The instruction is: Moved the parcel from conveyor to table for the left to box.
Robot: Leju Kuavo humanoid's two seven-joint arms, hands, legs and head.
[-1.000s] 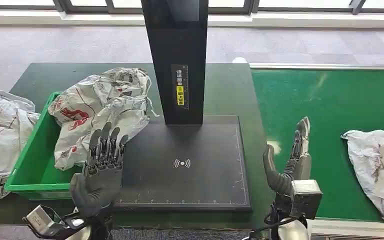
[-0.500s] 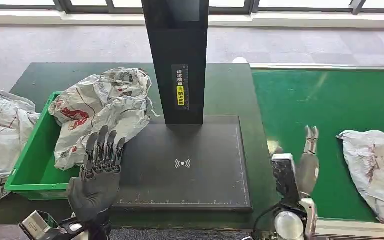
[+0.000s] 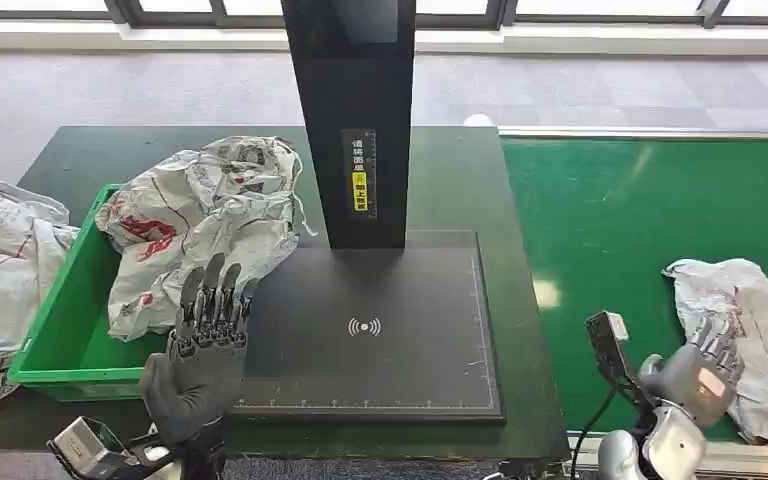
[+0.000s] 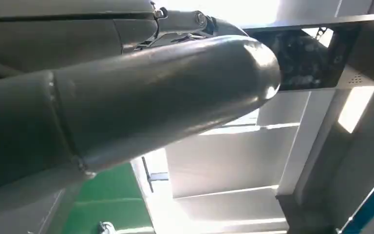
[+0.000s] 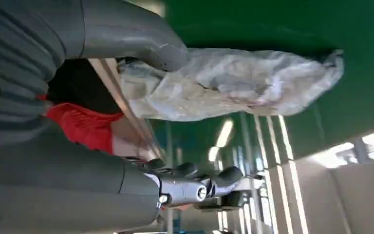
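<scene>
Having swung rightward, right hand (image 3: 705, 368) now at the parcel (image 3: 750, 330), fingers apart; left hand (image 3: 200, 345) unchanged, released.

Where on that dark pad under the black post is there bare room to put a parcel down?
Most of the dark pad is bare, from the black post toward the robot. Its left corner is crowded: a parcel spills from the green bin, and the left robot hand hovers there.

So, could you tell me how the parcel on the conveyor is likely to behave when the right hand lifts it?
The parcel is a crumpled plastic bag, so it will probably sag and fold rather than stay stiff. Its film looks smooth and may slip in the right hand. It lies flat on the conveyor and is unlikely to roll.
</scene>
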